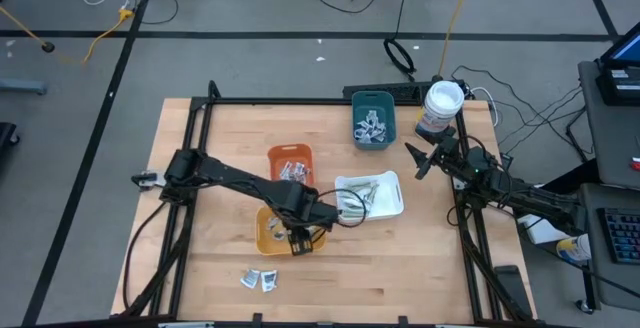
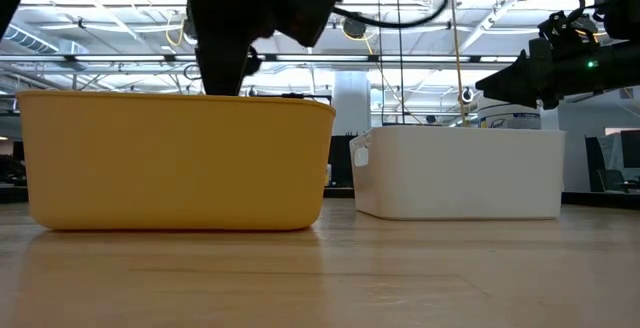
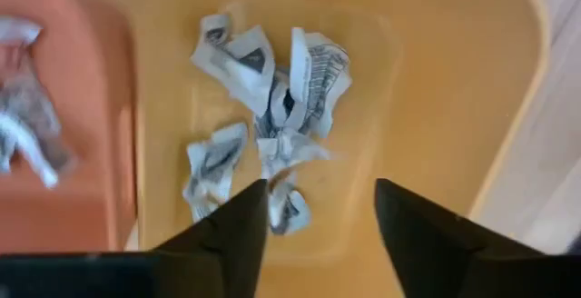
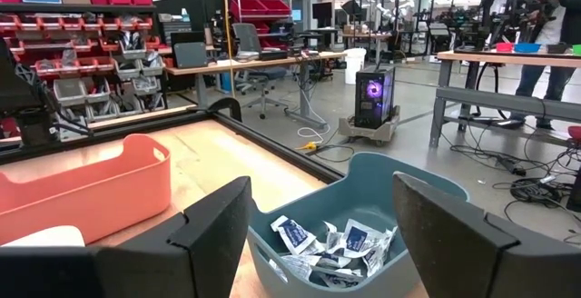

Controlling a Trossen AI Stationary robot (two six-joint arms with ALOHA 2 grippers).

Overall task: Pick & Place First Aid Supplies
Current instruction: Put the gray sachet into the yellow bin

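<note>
The left gripper is hovering over the yellow tray, fingers parted and holding nothing, above a heap of crumpled sachets lying inside. The right gripper is waiting partly open and empty near the teal tray of sachets.

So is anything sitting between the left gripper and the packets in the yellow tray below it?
Nothing visible. The left gripper hangs open directly over the yellow tray, and the crumpled packets lie uncovered on its floor, with part of one showing between the fingertips. The right gripper waits open by the teal tray.
</note>
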